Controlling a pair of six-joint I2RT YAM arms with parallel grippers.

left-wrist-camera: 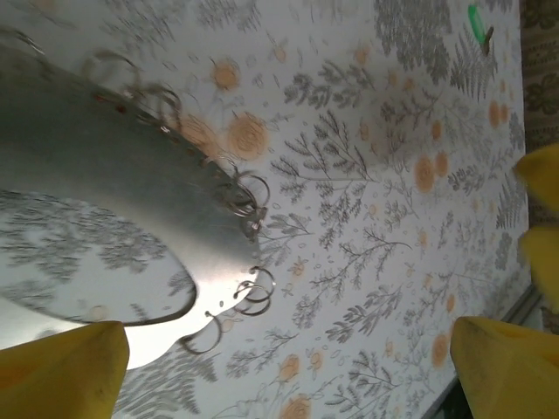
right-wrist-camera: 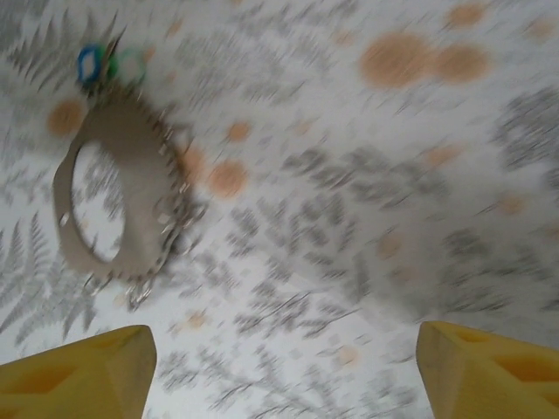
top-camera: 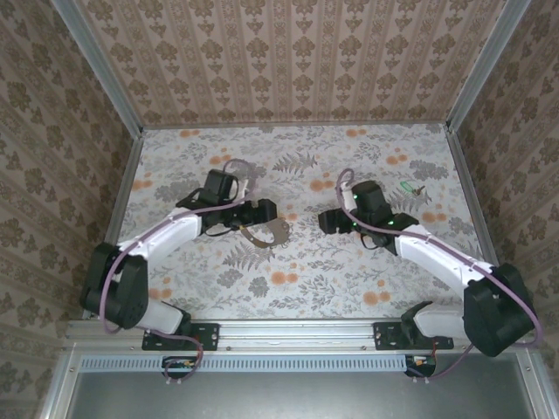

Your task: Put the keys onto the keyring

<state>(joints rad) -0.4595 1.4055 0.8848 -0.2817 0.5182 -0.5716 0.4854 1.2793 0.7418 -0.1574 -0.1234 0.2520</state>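
- Keyring (top-camera: 272, 229) sits just at the left jaws (left-wrist-camera: 288, 358), on the side of their left finger. In the left wrist view it is very close and fairly sharp.
- The left jaws stand wide open. I cannot tell if the keyring is hooked over one finger or only rests beside it.
- The right jaws (right-wrist-camera: 279, 358) are wide open too and hold nothing. The keyring is ahead of them and to their left, and its long axis points roughly away from them.
- A blue key head (right-wrist-camera: 87, 63) and a green key head (right-wrist-camera: 131, 65) sit at its far end and seem to be on it already.
- One loose green key (top-camera: 406, 186) lies well apart, at the far right of the desk (top-camera: 297, 288). The right arm is nearer to it, so I judge that this arm should fetch the key.
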